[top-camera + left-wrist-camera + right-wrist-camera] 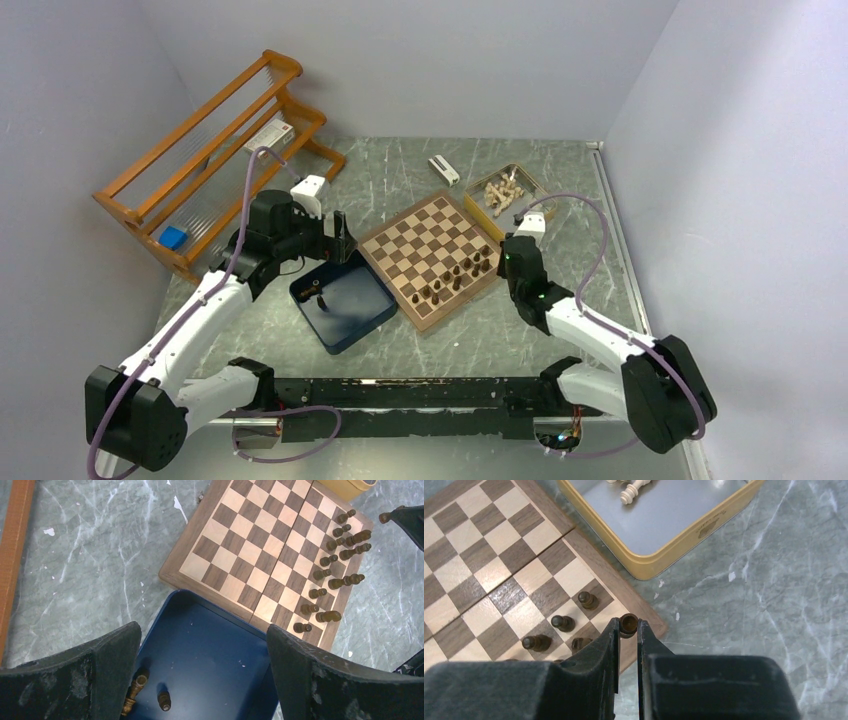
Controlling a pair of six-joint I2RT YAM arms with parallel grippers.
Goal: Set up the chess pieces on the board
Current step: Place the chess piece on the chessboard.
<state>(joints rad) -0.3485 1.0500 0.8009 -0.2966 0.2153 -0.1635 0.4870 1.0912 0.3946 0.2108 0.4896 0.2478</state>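
Two rows of dark brown chess pieces (328,560) stand upright along the board (250,535) edge nearest the right arm; the right gripper (628,631) pinches one more dark piece (628,623) above that edge's corner, round end toward the lens, tilt unclear; the left gripper (202,635) hangs spread wide over a blue box (215,660) holding three loose pieces (164,700).

Marbled grey bench (400,165) with an orange wooden rack (215,150) at the back left, a little blue block (173,237) and a white pack (268,134) sitting on it. A dark blue box (360,305) is near the front. A gold tin (664,562) holds pale pieces (500,192), with a small white gadget (444,170) nearby.
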